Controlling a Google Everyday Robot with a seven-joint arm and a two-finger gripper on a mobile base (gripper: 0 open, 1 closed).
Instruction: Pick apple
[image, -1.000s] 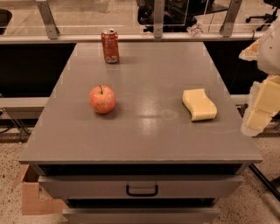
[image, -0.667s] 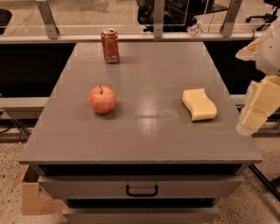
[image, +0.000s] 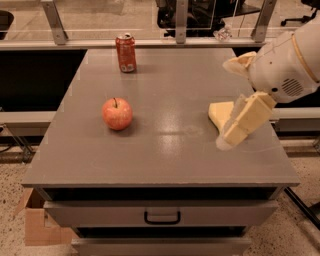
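Note:
The apple (image: 117, 114) is round and red with yellowish patches and a short dark stem. It stands upright on the grey table (image: 165, 167), left of the middle. My gripper (image: 228, 139) hangs from the white arm at the right, low over the table's right part. It is well to the right of the apple and not touching it. Nothing shows in its hold.
A red soda can (image: 126, 53) stands at the table's back left. A yellow sponge (image: 218, 113) lies at the right, partly behind my gripper. A drawer with a dark handle (image: 162, 218) is below the tabletop. A cardboard box (image: 37, 227) sits on the floor at the left.
My arm and gripper have swung left from beyond the table's right edge to over the tabletop, now in front of the sponge. The view has not changed. The apple has not moved.

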